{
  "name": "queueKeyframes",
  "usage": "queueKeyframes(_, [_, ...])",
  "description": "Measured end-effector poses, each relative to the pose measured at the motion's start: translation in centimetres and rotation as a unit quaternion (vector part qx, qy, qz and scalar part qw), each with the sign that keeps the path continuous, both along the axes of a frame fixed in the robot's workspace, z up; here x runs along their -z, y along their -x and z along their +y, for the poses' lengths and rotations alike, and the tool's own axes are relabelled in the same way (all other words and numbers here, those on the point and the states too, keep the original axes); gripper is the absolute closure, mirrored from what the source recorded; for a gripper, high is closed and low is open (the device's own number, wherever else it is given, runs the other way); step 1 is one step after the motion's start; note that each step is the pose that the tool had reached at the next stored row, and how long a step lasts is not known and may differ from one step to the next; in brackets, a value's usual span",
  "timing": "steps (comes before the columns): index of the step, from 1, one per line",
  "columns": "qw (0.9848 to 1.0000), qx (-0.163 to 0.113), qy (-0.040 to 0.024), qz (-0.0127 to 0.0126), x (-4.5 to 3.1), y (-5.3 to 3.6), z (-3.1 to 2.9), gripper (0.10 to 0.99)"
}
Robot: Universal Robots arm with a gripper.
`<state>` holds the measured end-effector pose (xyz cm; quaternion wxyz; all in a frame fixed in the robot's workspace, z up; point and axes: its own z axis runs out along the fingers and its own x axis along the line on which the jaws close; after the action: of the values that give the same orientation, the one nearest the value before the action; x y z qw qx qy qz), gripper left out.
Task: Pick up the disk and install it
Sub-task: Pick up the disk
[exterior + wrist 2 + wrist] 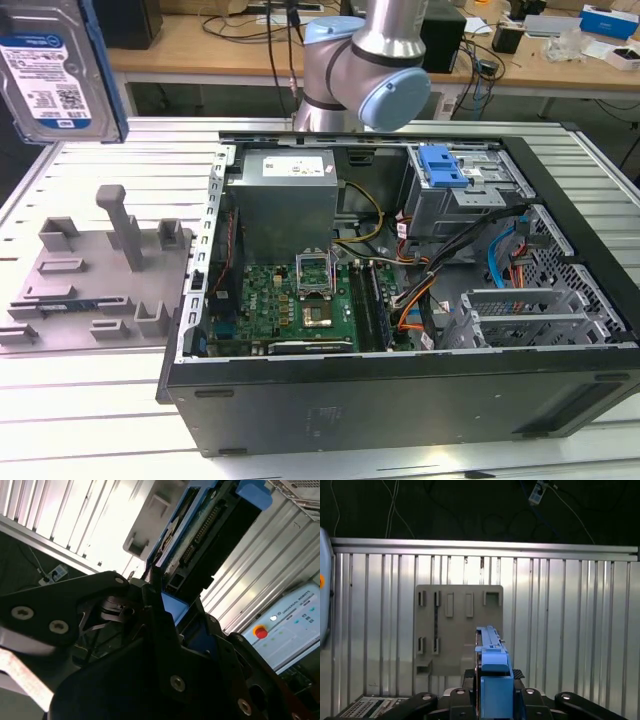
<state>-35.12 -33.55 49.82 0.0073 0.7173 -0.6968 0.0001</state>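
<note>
Pincer (494,696) is closed on the disk (491,655), its black fingers (159,630) pressing the bright blue carrier frame from either side at one end. The rest of the drive stands out edge-on beyond the jaws. In the second wrist view the underside shows a green circuit board (192,517) and a connector (202,530) row, bare and close to the grip.

I judge the disk stiff and fairly heavy for its bulk, with smooth metal faces that could slip. The plastic frame likely gives a little under pressure. The board and connector look like the fragile parts, so the sound hold is across the frame's two long flanks, as here, and never on the connector end.

Below the held disk lies a grey holder plate (459,625) on the ribbed metal bench (570,630). The disk hangs in the air clear of both.

In the exterior view the drive sits at the upper left with its label facing the camera. It is well apart from the open computer case (400,415), which lies toward the exterior view's right. At the far side of that case is a drive cage (480,200) with a blue clip (441,165) on top.
</note>
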Motion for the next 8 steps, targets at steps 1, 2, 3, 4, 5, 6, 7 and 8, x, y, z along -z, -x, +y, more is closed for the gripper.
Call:
queueKeyframes(1, [1.0, 0.0, 0.0, 0.0006, 0.0, -0.46, -0.17, 0.718])
queueKeyframes(2, [1.0, 0.0, 0.0, 0.0014, 0.01, -1.04, -0.38, 0.718])
queueKeyframes(3, [1.0, 0.0, 0.0, 0.0019, 0.01, -1.43, -0.51, 0.718])
queueKeyframes(4, [1.0, 0.0, 0.0, 0.0031, 0.0, -2.42, -0.88, 0.718])
queueKeyframes(5, [1.0, 0.0, 0.0, 0.0038, 0.0, -3.0, -1.09, 0.718])
queueKeyframes(6, [1.0, 0.0, 0.0, 0.0042, 0.0, -3.47, -1.27, 0.718])
queueKeyframes(7, [1.0, 0.0, 0.0, 0.006, 0.01, -5.29, -1.98, 0.718])
queueKeyframes(8, [1.0, 0.0, 0.0, 0.0068, 0.0, -6.25, -2.35, 0.718])
